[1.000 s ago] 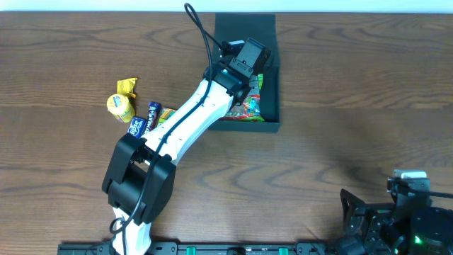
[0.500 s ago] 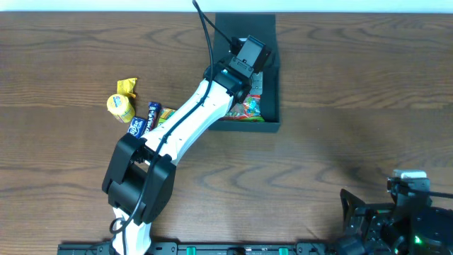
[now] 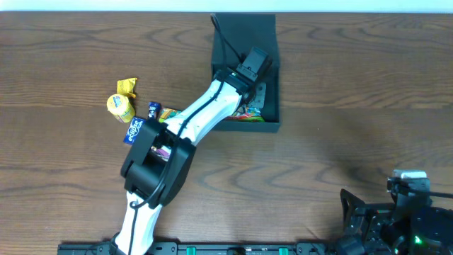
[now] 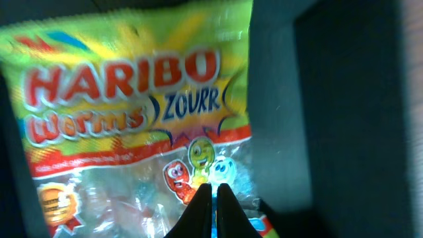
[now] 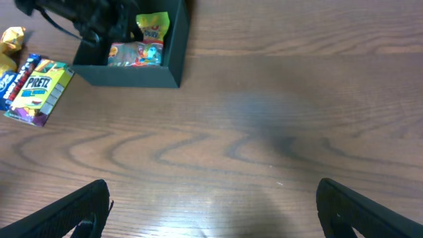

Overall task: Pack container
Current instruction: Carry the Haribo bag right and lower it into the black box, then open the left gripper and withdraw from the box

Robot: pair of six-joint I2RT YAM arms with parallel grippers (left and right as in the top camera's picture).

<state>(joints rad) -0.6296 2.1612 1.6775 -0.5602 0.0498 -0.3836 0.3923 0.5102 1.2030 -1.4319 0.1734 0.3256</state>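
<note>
The black container (image 3: 244, 129) stands at the table's far middle, its flap lid (image 3: 244, 32) open toward the back. A yellow Haribo bag (image 4: 132, 99) lies inside it, beside a second colourful packet (image 5: 135, 54). My left gripper (image 4: 211, 188) reaches down into the container. It is shut just above the Haribo bag, its fingertips together with nothing between them. The container's dark inner wall (image 4: 344, 99) rises to the right of the bag. My right gripper (image 5: 211, 198) rests open high over bare wood, far from the container (image 5: 125, 74).
Left of the container lie a Pretz box (image 5: 39, 89), blue packets (image 3: 136, 127), a yellow round snack (image 3: 121, 106) and a yellow wrapper (image 3: 127, 86). The left arm (image 3: 198, 117) stretches over some of them. The right arm's base (image 3: 396, 212) sits at the front right.
My left gripper has gone from partly open to shut and has sunk deeper into the container. The left arm has come down and slightly back. The right arm has not moved.
</note>
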